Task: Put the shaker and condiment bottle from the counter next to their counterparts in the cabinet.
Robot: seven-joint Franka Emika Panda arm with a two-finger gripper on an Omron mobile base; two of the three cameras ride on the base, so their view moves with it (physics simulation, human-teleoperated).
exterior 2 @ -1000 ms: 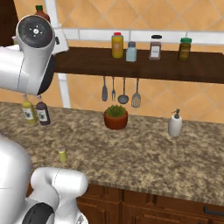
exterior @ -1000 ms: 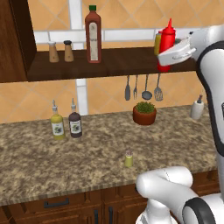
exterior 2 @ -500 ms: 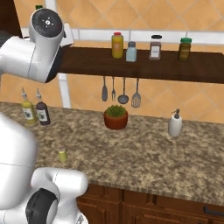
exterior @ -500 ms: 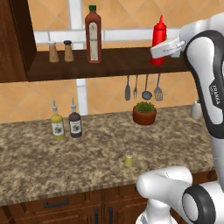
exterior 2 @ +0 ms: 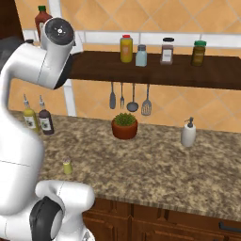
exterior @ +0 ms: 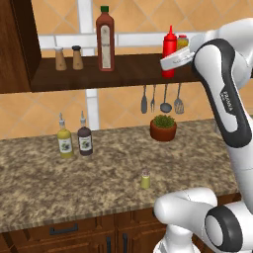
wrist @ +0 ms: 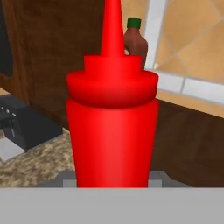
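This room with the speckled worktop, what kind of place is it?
Most likely a kitchen: a speckled granite counter, metal cooking utensils hanging on the tiled wall, and a dark wooden shelf holding sauce bottles.

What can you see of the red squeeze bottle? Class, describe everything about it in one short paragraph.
The red squeeze bottle is plain, glossy and looks like plastic, with no label: a round body, a wider stepped collar and a long pointed nozzle. It stands upright, held by the gripper, whose jaws are shut on its lower body. It is up at the level of the wooden shelf, to the right of the tall dark red bottle with a green cap and in front of a yellow jar. Whether its base rests on the shelf cannot be told.
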